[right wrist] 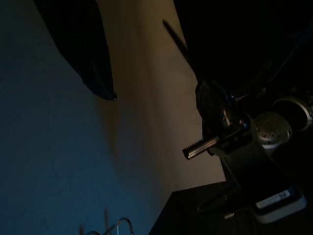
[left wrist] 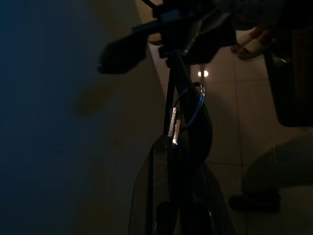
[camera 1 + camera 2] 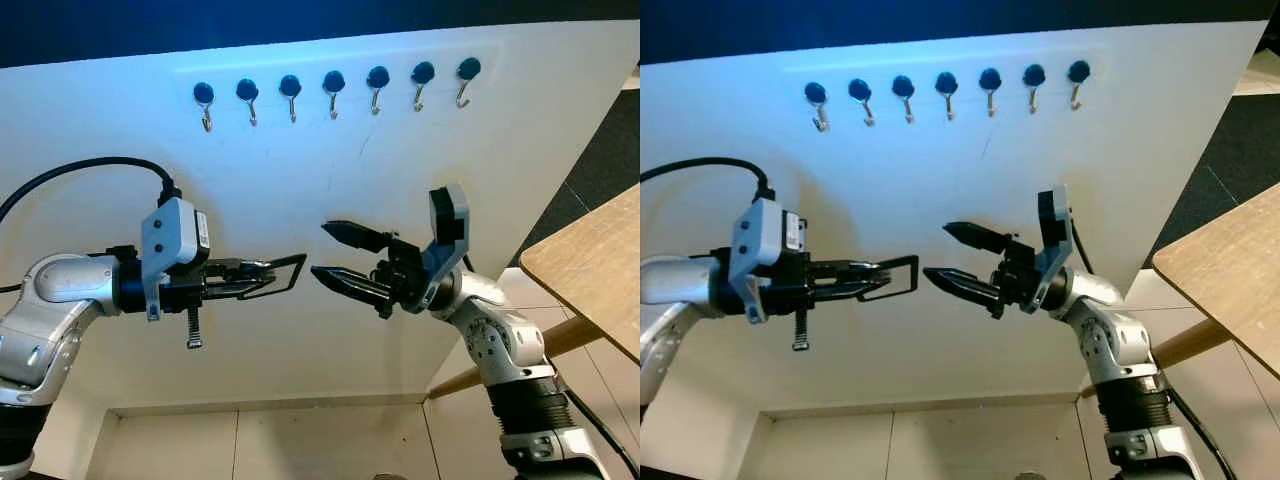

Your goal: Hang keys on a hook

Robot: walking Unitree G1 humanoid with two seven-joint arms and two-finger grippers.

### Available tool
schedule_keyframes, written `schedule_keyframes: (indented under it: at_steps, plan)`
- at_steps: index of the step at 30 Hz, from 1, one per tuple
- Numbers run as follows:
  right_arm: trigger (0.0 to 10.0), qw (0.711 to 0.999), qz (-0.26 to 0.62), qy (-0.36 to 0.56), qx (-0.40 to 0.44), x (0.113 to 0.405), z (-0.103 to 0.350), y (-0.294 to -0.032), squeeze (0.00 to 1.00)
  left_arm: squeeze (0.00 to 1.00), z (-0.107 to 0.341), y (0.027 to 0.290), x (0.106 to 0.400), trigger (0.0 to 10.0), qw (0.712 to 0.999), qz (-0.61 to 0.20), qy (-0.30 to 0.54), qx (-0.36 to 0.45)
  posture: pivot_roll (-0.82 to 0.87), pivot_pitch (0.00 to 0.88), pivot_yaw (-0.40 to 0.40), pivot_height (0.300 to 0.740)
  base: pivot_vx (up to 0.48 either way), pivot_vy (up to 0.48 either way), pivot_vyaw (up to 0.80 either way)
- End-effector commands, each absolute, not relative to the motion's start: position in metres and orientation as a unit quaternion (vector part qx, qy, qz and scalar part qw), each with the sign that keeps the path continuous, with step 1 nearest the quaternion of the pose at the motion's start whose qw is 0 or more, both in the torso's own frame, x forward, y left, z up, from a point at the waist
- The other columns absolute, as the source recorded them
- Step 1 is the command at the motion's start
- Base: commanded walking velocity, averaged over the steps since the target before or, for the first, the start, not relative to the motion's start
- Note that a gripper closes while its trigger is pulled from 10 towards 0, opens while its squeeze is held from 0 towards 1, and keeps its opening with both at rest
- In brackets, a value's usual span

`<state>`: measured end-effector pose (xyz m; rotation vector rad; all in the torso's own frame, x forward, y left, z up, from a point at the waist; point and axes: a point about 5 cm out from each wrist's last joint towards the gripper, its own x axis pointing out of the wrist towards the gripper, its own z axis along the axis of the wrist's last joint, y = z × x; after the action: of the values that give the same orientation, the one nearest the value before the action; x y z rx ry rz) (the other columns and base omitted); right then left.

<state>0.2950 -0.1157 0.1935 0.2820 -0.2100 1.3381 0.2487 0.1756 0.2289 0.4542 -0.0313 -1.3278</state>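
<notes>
Keys (image 3: 195, 325) are held between the left gripper's fingers, their black loop sticking out free well below the row of hooks (image 3: 333, 92), while the right gripper (image 3: 335, 255) is waiting spread apart, apparently for a handover.

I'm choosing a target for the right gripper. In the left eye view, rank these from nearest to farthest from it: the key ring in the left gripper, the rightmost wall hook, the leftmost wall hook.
From the open right gripper:
1. Black key ring with keys, just to its left, pinched in the left gripper.
2. Rightmost blue-capped metal hook, above and to its right.
3. Leftmost blue-capped metal hook, above and to its left.
</notes>
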Motion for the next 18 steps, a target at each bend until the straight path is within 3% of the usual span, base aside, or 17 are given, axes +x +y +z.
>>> schedule_keyframes:
  at_steps: [1,16,17,18]
  plan:
    - [10.0,0.760,0.630,-0.100,0.127,0.2923,0.1959,-0.1104,0.00,0.00,0.2256,0.1753,0.2461,10.0,0.754,-0.617,0.009,0.225,-0.07,0.079,0.070,0.740,0.000,0.000,0.00]
    - [10.0,0.736,0.668,-0.063,0.084,0.2843,0.1901,-0.1012,0.00,0.00,0.2222,0.1670,0.2513,10.0,0.745,-0.631,0.008,0.218,-0.07,0.082,0.078,0.740,0.000,0.000,0.00]
    - [8.7,0.736,0.669,-0.063,0.084,0.2840,0.1901,-0.1008,0.00,0.00,0.2224,0.1669,0.2514,10.0,0.744,-0.632,0.008,0.218,-0.07,0.082,0.078,0.740,0.000,0.000,0.00]
    - [4.4,0.736,0.669,-0.063,0.083,0.2839,0.1901,-0.1005,0.00,0.00,0.2226,0.1664,0.2515,10.0,0.743,-0.633,0.007,0.218,-0.07,0.082,0.078,0.740,0.000,0.000,0.00]
